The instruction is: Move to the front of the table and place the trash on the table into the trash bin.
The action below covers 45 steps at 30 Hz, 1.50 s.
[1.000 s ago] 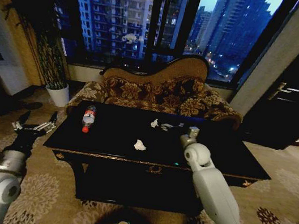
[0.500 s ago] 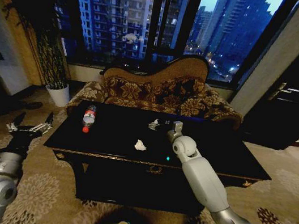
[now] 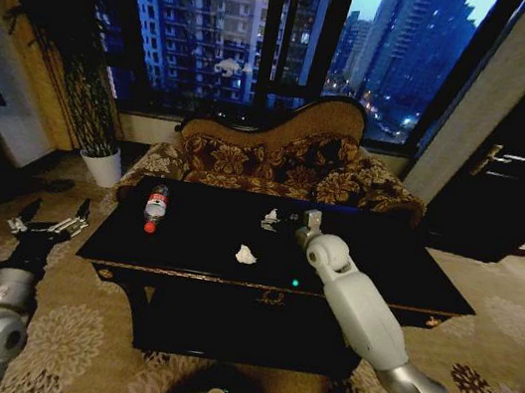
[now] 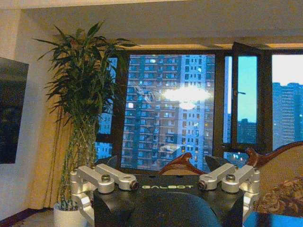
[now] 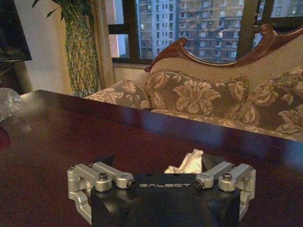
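Note:
On the black table (image 3: pixel 387 268) lie a clear bottle (image 3: pixel 155 207) with a red label at the left, one white paper wad (image 3: pixel 246 253) near the middle, and another wad (image 3: pixel 271 218) farther back. My right gripper (image 3: pixel 310 219) reaches over the table's far part, just right of the far wad. In the right wrist view the gripper (image 5: pixel 161 161) is open, and a wad (image 5: pixel 188 162) lies on the table (image 5: pixel 57 137) just ahead, between the fingers. My left gripper (image 3: pixel 46 224) hangs open left of the table, over the carpet. The trash bin is at the bottom edge of the head view, right of centre.
A patterned brown sofa (image 3: pixel 288 166) stands right behind the table, under the big window. A potted plant (image 3: pixel 101 165) is at the back left and a dark door (image 3: pixel 516 189) at the right. Patterned carpet surrounds the table.
My right arm has swung left across the table towards the far wad, then settled. The left gripper has drifted a little left.

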### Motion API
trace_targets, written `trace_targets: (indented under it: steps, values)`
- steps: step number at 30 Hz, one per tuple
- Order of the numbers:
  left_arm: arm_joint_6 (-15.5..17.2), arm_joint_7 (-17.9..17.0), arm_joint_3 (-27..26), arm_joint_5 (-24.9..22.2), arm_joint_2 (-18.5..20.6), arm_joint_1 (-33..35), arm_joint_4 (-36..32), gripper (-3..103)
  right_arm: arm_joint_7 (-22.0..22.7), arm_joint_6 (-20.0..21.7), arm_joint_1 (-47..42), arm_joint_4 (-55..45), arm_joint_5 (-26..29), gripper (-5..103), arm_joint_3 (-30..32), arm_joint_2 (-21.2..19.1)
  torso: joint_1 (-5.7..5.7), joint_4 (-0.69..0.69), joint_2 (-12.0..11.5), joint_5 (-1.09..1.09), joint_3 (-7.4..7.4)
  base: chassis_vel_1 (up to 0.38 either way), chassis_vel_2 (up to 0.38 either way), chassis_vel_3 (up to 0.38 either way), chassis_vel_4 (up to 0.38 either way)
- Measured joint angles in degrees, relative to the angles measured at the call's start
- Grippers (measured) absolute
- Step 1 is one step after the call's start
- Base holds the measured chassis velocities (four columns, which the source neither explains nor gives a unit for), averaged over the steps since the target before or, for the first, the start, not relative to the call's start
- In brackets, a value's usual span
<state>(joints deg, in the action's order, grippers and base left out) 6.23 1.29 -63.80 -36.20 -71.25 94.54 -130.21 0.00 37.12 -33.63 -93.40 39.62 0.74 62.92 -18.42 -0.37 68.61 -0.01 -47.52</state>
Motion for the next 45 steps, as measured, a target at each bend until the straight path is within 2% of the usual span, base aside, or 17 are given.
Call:
trace_targets:
  steps: [11, 26, 43, 45]
  values:
    - [-0.28, 0.14, -1.41, -0.49, -0.46, 0.95, -0.16, 100, 0.0, 0.59, 1.56, 1.77, -1.23, 100, -1.3, 0.46, 0.0, 0.0, 0.0, 0.0, 0.0, 0.0, 0.0, 0.0, 0.0]
    - [-0.53, 0.23, -0.81, -0.26, -0.87, 0.59, -0.45, 100, 0.0, 0.6, -0.88, 1.26, -2.12, 100, 1.82, -0.73, 0.0, -0.01, 0.0, 0.01, 0.0, 0.0, 0.0, 0.0, 0.0]
    - [-0.69, 0.15, -0.74, 0.72, -1.43, 0.95, -0.5, 100, 0.0, -0.64, 0.13, 3.48, -4.89, 101, -0.25, -0.51, 0.0, -0.01, 0.0, 0.0, 0.0, 0.0, 0.0, 0.0, 0.0]
    - [-0.68, 0.15, -0.77, 0.71, -1.44, 0.97, -0.51, 100, 0.0, -0.69, 0.01, 3.6, -5.06, 97, -0.3, -0.49, 0.0, -0.01, 0.0, 0.01, 0.0, 0.0, 0.0, 0.0, 0.0]
